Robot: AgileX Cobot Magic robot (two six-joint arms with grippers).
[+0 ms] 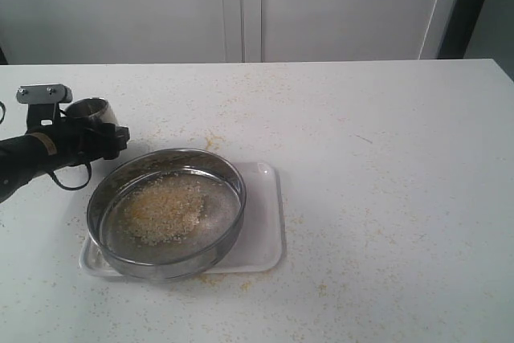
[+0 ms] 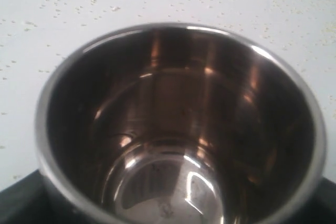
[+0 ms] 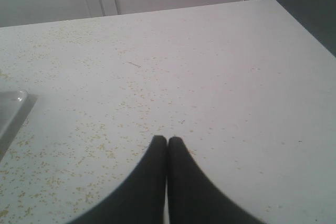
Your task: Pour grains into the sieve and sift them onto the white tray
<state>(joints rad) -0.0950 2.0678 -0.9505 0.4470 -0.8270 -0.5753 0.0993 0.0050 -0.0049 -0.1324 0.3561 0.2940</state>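
The sieve (image 1: 238, 192), a wide steel ring with a mesh bottom, rests on the white tray (image 1: 267, 226) left of the table's middle. A pale tan heap of grains (image 1: 165, 208) lies on the mesh. Just beyond the sieve's far left rim, my left gripper (image 1: 112, 139) is shut on a small shiny steel cup (image 1: 87, 110). In the left wrist view the cup (image 2: 178, 129) fills the picture, looks empty inside and hides the fingers. My right gripper (image 3: 167, 140) is shut on nothing, well above bare table to the right of the tray; the exterior view does not show it.
Loose yellow granules (image 1: 210, 142) are scattered over the white table (image 1: 385, 158), thickest around the tray. One corner of the tray (image 3: 13, 100) shows in the right wrist view. White cabinet doors (image 1: 241, 6) stand behind the table's far edge.
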